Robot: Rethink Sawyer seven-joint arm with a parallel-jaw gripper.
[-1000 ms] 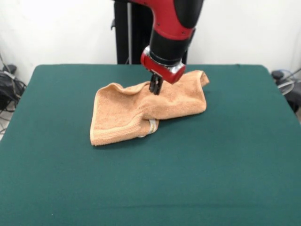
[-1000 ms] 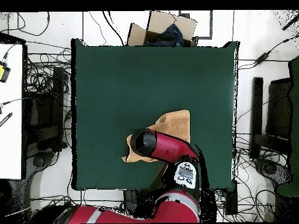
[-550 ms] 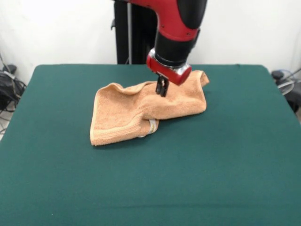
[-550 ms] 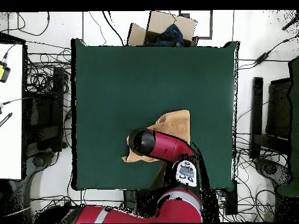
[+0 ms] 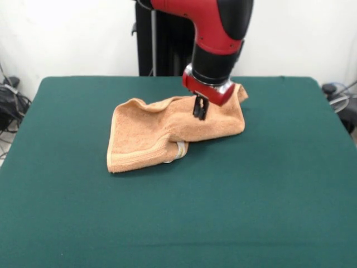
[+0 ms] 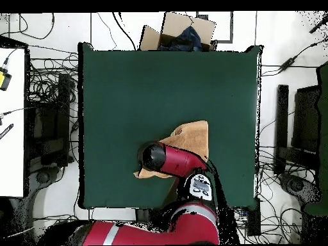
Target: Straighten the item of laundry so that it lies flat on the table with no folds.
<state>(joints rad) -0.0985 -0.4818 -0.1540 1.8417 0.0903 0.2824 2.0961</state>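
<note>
Front view: red-and-black gripper (image 5: 199,113) hangs above the crumpled peach-orange terry towel (image 5: 167,134) on the dark green felt table (image 5: 234,195), probably seeking a fold; fingers pressed together, seemingly empty.

White wall (image 5: 72,33) behind, plain, evenly lit. Floor (image 6: 275,32) pale, covered with black cables (image 6: 48,70) on both sides. Open cardboard box (image 6: 179,31) with dark stuff inside at one edge. White desk (image 6: 11,122) at the side, small yellow item (image 6: 5,79) on it. Black equipment (image 6: 306,128) on the opposite side. Dark cable clutter (image 5: 10,103) by the wall in front view.
</note>
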